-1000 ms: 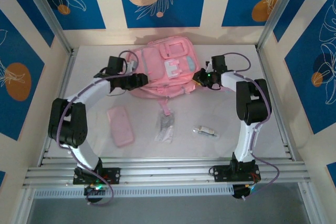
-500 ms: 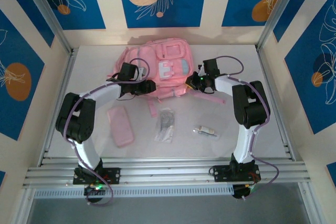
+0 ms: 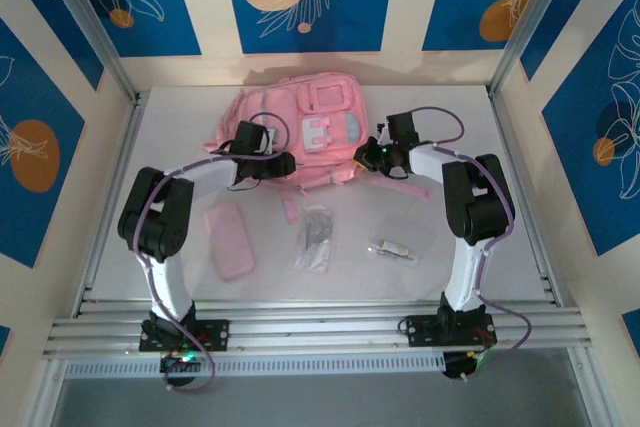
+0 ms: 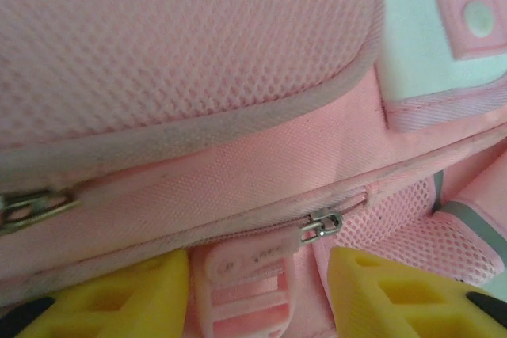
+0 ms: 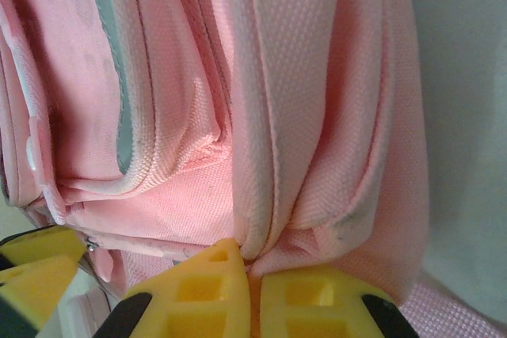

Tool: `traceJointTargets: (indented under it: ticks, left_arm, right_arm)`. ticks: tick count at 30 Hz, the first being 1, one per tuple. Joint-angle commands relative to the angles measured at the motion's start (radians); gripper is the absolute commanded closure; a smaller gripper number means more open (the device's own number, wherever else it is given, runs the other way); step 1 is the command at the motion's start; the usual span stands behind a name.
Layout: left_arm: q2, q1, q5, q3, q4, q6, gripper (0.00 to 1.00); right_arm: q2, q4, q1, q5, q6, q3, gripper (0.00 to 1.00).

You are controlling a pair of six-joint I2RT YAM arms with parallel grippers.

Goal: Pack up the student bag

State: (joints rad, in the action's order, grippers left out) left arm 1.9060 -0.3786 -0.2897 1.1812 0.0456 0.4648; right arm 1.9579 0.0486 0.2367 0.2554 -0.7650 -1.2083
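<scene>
Compared with a second ago, the bag (image 3: 300, 107) has been drawn toward the left of the frame and squared up. It now lies flat on the surface (image 3: 350, 277) in the upper middle of the overhead view, and one strap (image 3: 290, 209) trails out toward the bottom of the frame. Over the last half second it has hardly shifted; only the left arm's elbow has swung in a little. I judge that the positioning is done and the arms are settling to open a pocket. Nothing is packed yet: the pink pencil case (image 3: 230, 239), a clear packet (image 3: 316, 239) and a small item (image 3: 392, 249) all lie on the surface below the bag.

The right gripper (image 5: 249, 271) has its jaws pressed together on a fold of the bag's fabric (image 5: 317, 116) at its right-hand edge. The left gripper (image 4: 257, 275) has its jaws spread either side of a pink buckle (image 4: 242, 282), just below a zip pull (image 4: 321, 225), and is pinching nothing.

From overhead, the wrist bodies cover both sets of fingertips, and I cannot tell whether any compartment is open. The zip in the left wrist view looks closed, but its left end is cut off. The packet's dark contents and the small item are too small to name.
</scene>
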Motion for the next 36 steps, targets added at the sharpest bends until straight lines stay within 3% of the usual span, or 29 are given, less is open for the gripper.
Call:
traceJointTargets:
  ticks: [1,6,12,27,36]
  left_arm:
    - [0.024,-0.024,-0.059,0.034,-0.068,0.006,0.55]
    - [0.012,-0.035,-0.057,0.052,-0.064,-0.013,0.59]
    - [0.024,-0.048,-0.027,0.106,0.06,-0.127,0.62]
    - [0.056,-0.062,-0.012,0.207,0.233,-0.271,0.62]
    - [0.115,-0.063,0.068,0.279,0.363,-0.35,0.63]
  right_arm:
    - [-0.006,0.048,0.029,0.038,0.041,0.026,1.0]
    - [-0.003,0.058,0.03,0.042,0.049,0.018,1.0]
    - [0.014,0.049,0.029,0.062,0.04,0.018,1.0]
    - [0.042,0.061,0.036,0.084,0.044,0.003,1.0]
    - [0.055,0.063,0.035,0.087,0.042,0.009,1.0]
